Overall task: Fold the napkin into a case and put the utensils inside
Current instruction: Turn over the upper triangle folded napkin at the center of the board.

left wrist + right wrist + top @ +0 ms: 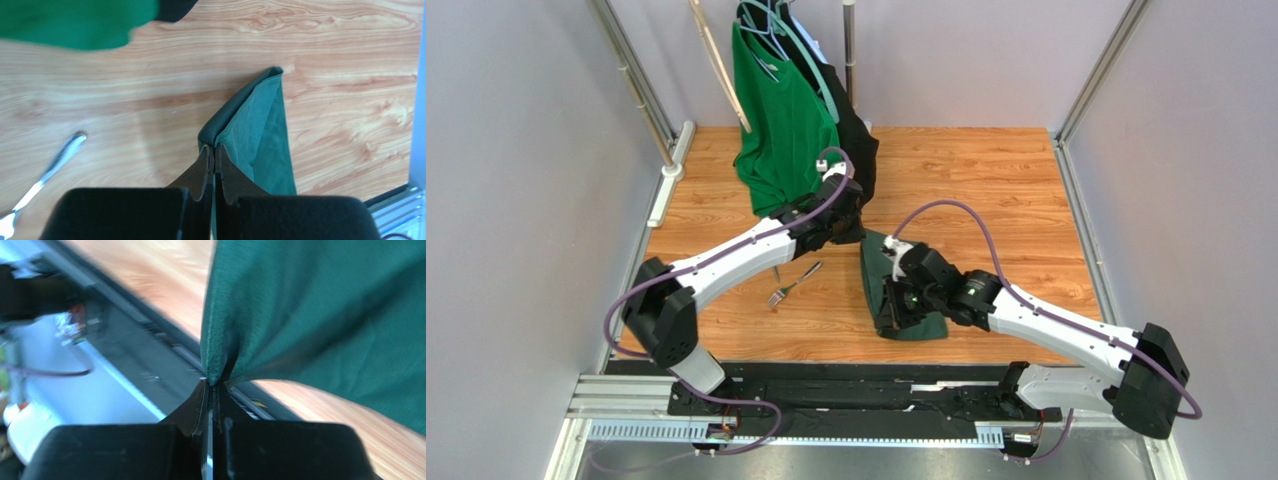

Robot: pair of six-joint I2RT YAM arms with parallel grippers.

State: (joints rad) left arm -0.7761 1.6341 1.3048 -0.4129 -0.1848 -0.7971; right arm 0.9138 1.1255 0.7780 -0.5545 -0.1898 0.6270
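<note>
Left claw (214,150) pinches napkin (265,135) edge; right claw (212,386) clamps its other end. Fork (794,284) lies at napkin's nine o'clock.

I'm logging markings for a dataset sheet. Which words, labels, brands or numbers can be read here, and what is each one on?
No text can be read in any view.
The napkin, fork and green T-shirt show no print.
A small yellow mark on the black rail in the right wrist view is too blurred to read.
</note>
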